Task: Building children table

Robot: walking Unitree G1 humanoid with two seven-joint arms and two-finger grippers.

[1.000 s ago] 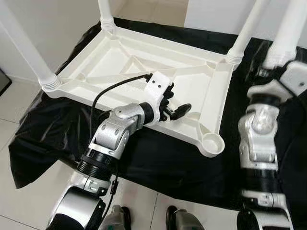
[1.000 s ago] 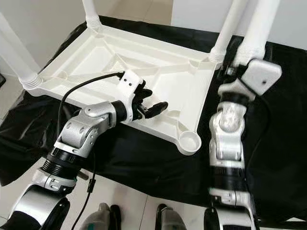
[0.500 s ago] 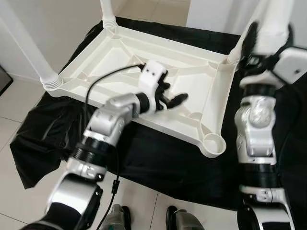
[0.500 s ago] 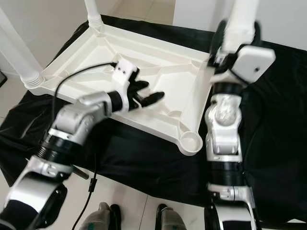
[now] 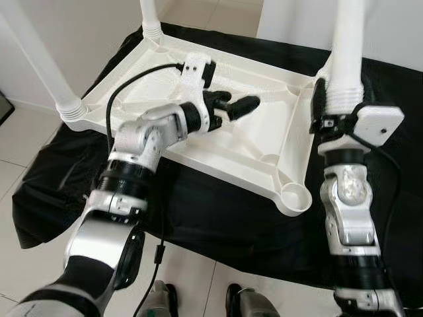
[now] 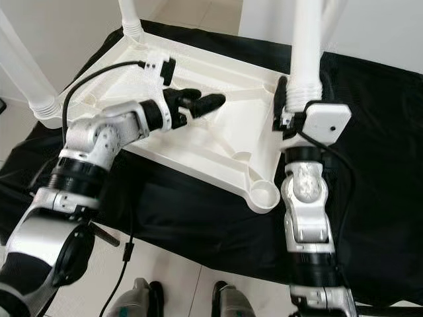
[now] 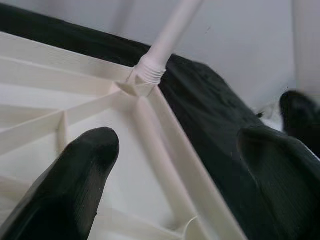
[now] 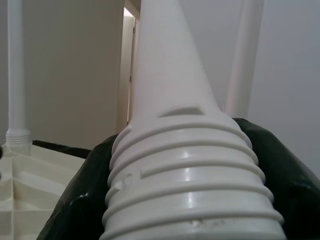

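Left eye view: the white table top (image 5: 218, 125) lies upside down on a black sheet (image 5: 218, 218), three legs standing in its corners. The right gripper (image 5: 328, 105) clamps the threaded end of a fourth leg (image 5: 346, 46), upright. The left gripper (image 5: 231, 107) reaches over the underside, forearm bent inward, fingers apart.

A pale tiled floor (image 5: 26, 142) shows below a black sheet (image 5: 218, 224) draped over a raised surface. The upturned white table top (image 5: 277, 142) lies on the sheet, its empty leg socket (image 5: 294, 196) at the near right corner.
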